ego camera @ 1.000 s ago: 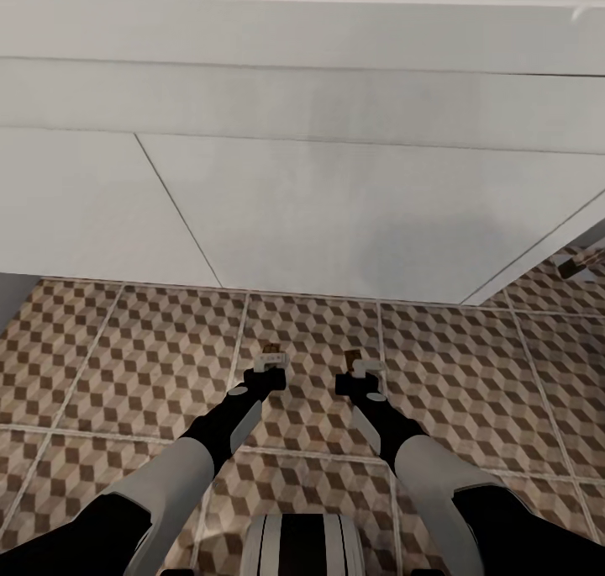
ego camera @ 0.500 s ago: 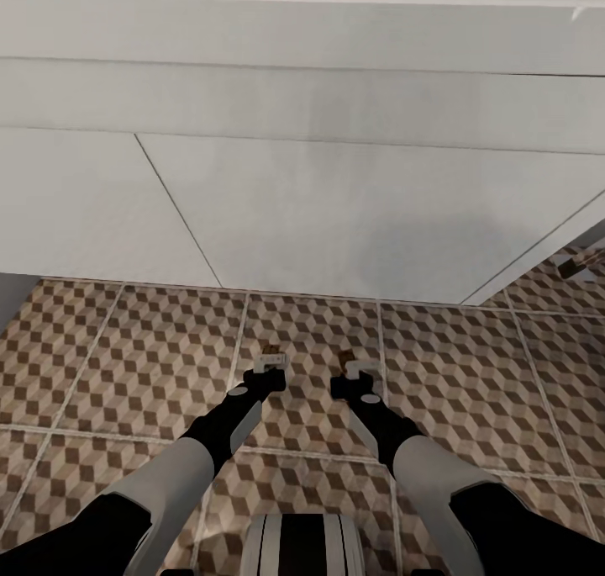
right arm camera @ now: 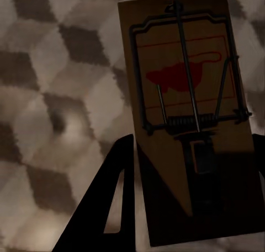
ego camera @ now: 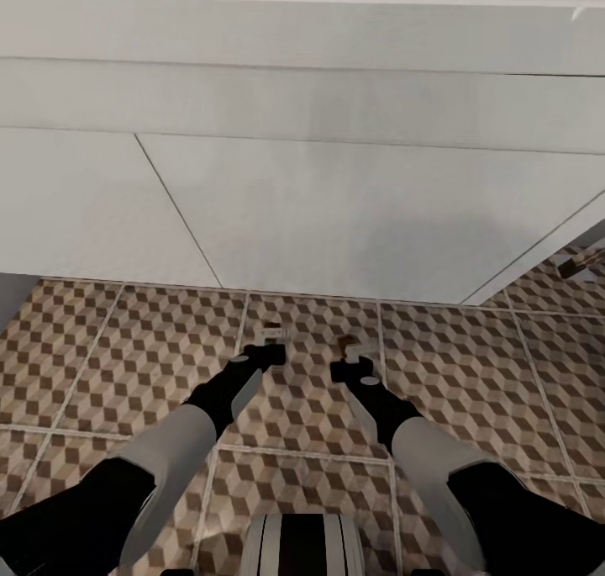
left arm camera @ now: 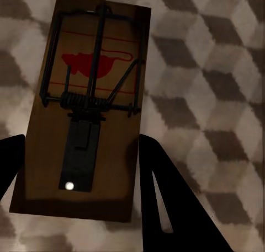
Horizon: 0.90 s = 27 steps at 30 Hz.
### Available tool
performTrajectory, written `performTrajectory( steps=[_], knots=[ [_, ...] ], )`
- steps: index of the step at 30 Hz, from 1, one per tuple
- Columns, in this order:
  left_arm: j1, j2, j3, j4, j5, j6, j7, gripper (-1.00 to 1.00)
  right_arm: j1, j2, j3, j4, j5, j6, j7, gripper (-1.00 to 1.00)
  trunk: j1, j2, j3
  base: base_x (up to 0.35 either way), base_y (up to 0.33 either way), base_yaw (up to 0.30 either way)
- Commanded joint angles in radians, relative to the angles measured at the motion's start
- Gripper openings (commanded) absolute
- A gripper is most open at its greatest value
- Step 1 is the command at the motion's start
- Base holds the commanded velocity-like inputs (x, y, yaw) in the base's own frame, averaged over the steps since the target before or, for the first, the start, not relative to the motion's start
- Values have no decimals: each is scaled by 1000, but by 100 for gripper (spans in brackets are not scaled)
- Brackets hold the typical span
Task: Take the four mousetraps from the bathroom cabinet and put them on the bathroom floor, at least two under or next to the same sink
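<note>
Two mousetraps are held low over the bathroom floor, just in front of the white sink. My left gripper is shut on one mousetrap, a tan board with a dark spring bar and a red mouse print, gripped by its long edges between the dark fingers. My right gripper is shut on a second mousetrap in the same way. A third mousetrap lies on the tiles past the sink's right end. The sink's cabinet is in view.
The sink's white front panels span the upper half of the head view and overhang the tiles. My own base shows at the near edge. Patterned tiles stretch to both sides of the arms.
My left arm has reached forward, carrying its mousetrap closer to the sink's front. The right gripper has crept forward a little with its mousetrap. The camera has held still.
</note>
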Motion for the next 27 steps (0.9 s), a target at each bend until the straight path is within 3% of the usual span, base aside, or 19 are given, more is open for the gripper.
performTrajectory(
  steps=[1, 19, 27],
  knots=[
    [-7, 0, -5, -1, 3, 8, 10, -100, -6, 0, 7, 1, -11, 5, -4, -100, 0, 0, -1, 0, 0, 0],
    [-60, 0, -5, 12, 5, 47, 9, -100, -75, 0, 2, 1, -16, 47, -14, -100, 0, 0, -1, 0, 0, 0],
    [-65, 0, -4, 12, 28, 46, 9, -100, -77, 0, -108, 4, -18, 34, -14, -100, 0, 0, -1, 0, 0, 0]
  ],
)
